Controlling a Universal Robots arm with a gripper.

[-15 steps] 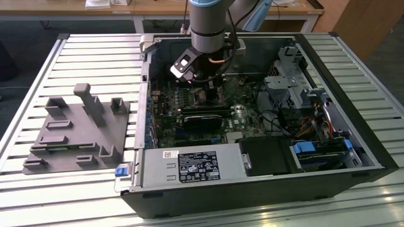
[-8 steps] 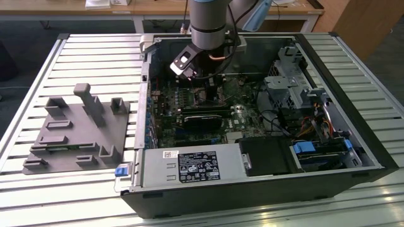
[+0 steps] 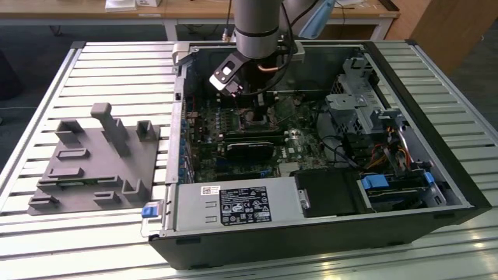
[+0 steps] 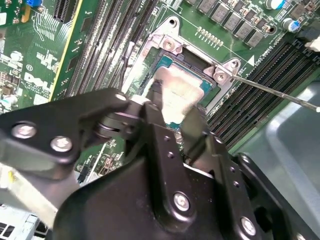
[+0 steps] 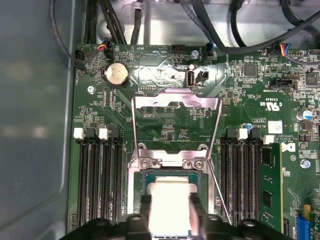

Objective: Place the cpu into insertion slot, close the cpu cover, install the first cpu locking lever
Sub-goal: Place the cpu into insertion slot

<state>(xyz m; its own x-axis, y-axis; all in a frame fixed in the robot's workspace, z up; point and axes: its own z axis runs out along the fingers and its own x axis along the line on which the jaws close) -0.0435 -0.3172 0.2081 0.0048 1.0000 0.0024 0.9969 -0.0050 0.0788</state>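
Silver-grey, the one cpu (image 5: 169, 216) is pinched between two fingers (image 5: 145, 212) of the gripper (image 5: 170, 202) at one insertion slot (image 5: 167, 174).

**Cpu** (image 5: 169, 207): flat square chip with a dull silver top, lying level over the insertion slot (image 5: 170, 176) and clasped at two opposite edges by the gripper (image 5: 170, 212). Whether it is fully seated cannot be told.
**Insertion slot:** dark square recess with a metal rim, set in the green board.
**Cpu cover** (image 5: 200, 102): silvery frame with a central cut-out, swung up open on its hinge edge.
**Locking lever** (image 4: 280, 93): thin wire rod, unlatched.
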